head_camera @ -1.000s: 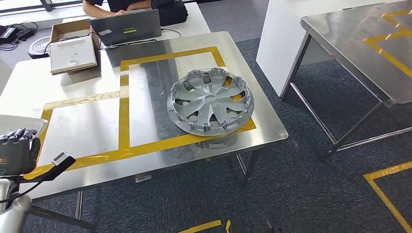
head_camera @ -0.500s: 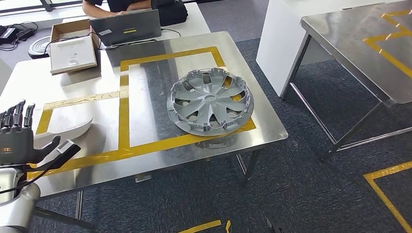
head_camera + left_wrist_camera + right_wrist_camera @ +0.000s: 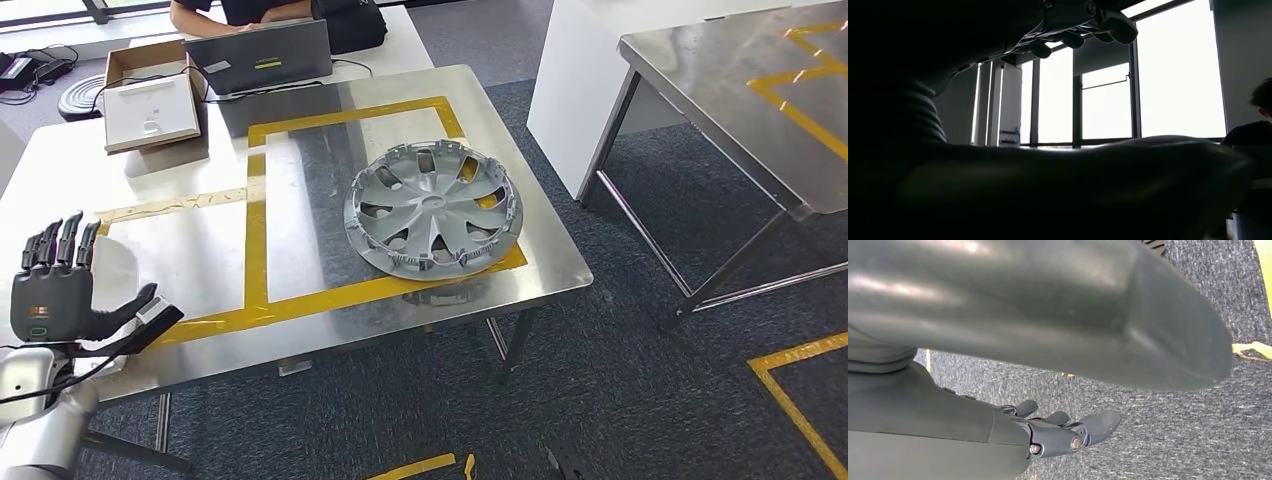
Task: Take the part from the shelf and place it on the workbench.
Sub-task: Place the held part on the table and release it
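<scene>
While the grey wheel cover (image 3: 433,208) lies flat on the steel workbench (image 3: 330,330), overlapping the right-hand corner of the yellow tape outline (image 3: 256,240) near the bench's right edge, neither hand touches it. Left hand (image 3: 58,293) is up over the bench's left front corner, well apart from the cover, holding nothing: fingers (image 3: 64,240) straight and slightly apart, thumb (image 3: 128,305) out to the side. From the left wrist camera the same hand (image 3: 1068,35) is a dark silhouette against bright windows (image 3: 1178,70), fingertips (image 3: 1118,27) loosely extended. Right hand (image 3: 1063,432) hangs over dark grey carpet (image 3: 1168,440) in its own wrist view; fingers (image 3: 1100,422) extended with small gaps between them, nothing in them. Behind the bench: white table (image 3: 60,165) with an open cardboard box (image 3: 150,95) and a laptop (image 3: 260,55), a person's arm (image 3: 205,15) beyond it. Second steel table (image 3: 740,90) with yellow tape stands to the right.
</scene>
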`<action>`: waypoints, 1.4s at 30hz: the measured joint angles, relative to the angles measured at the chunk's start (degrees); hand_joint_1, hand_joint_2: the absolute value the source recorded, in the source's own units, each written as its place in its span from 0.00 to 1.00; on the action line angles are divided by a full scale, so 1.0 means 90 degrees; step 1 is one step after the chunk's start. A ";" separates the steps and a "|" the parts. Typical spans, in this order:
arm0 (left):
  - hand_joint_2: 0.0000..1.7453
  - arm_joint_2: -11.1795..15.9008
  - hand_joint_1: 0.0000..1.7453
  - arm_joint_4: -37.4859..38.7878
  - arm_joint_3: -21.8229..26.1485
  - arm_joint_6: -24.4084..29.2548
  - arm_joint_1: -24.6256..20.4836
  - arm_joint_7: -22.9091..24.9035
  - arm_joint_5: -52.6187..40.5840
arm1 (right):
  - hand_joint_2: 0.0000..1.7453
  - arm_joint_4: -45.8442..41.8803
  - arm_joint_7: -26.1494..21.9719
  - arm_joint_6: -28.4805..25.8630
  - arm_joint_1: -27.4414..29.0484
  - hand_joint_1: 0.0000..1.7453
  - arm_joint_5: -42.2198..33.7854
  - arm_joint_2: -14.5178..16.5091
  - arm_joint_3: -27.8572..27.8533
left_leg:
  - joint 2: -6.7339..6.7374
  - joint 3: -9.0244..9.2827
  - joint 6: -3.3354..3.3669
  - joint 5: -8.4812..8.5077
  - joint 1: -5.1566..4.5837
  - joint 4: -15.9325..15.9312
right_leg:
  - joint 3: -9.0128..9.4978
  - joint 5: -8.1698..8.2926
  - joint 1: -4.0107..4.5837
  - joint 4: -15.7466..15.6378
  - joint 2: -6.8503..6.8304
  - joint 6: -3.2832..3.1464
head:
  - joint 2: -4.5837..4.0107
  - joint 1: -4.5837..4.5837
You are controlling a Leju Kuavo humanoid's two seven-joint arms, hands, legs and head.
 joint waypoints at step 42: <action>0.00 0.0253 0.00 0.0255 0.0000 0.0010 -0.0213 -0.0099 0.0117 | 0.00 0.0001 0.0047 -0.0029 -0.0044 0.00 -0.0010 0.0032 -0.0001 | 0.0054 0.0199 0.0080 -0.0062 0.0140 -0.0094 | -0.0720 0.0148 -0.0039 0.0399 0.0025 0.0140 | 0.0000 0.0058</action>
